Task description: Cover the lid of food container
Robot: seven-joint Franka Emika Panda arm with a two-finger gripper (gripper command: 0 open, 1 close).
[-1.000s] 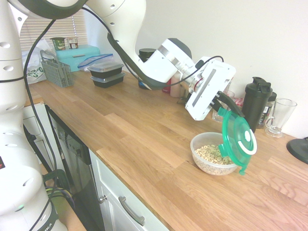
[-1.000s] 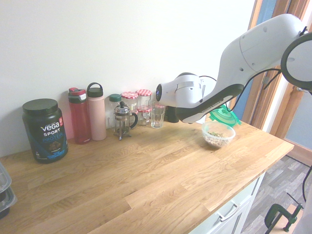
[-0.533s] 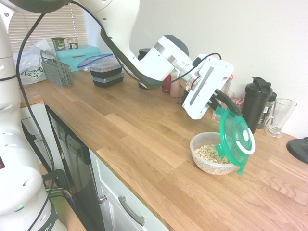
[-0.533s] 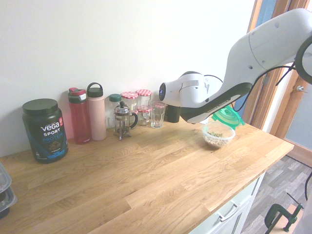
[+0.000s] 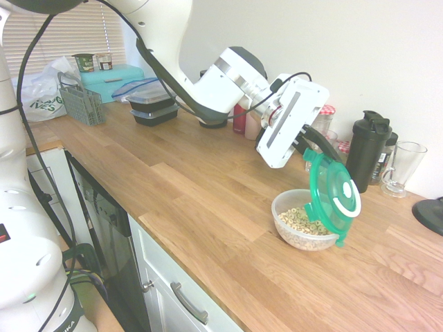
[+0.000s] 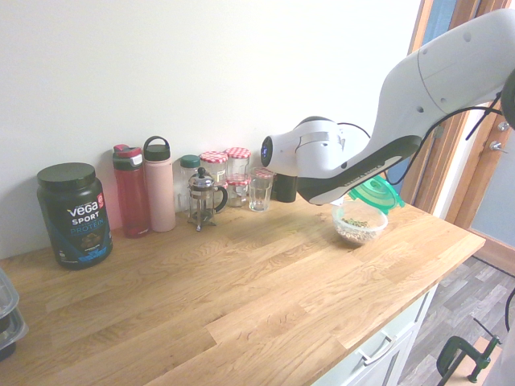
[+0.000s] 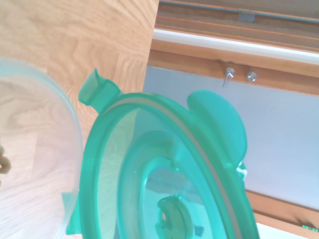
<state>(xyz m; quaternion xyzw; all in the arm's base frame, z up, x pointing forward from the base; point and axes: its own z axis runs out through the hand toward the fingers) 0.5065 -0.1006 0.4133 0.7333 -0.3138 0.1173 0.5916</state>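
The round green lid (image 5: 332,194) hangs steeply tilted, almost on edge, over the far side of the food container (image 5: 299,223), a clear round bowl with cereal rings on the wooden counter. My gripper (image 5: 320,147) is shut on the lid's upper rim. In the second exterior view the lid (image 6: 372,194) shows behind my arm above the food container (image 6: 357,224). The wrist view is filled by the lid's underside (image 7: 164,169), with the food container's clear rim (image 7: 60,129) beside it.
A dark shaker bottle (image 5: 365,149) and a glass mug (image 5: 401,168) stand behind the bowl by the wall. Black containers (image 5: 154,105) and a grey rack (image 5: 82,104) sit at the far end. Jars, bottles and a French press (image 6: 203,197) line the wall.
The arm has carried the lid a little to the left in the first exterior view, bringing it further over the bowl. The grip on the lid is unchanged.
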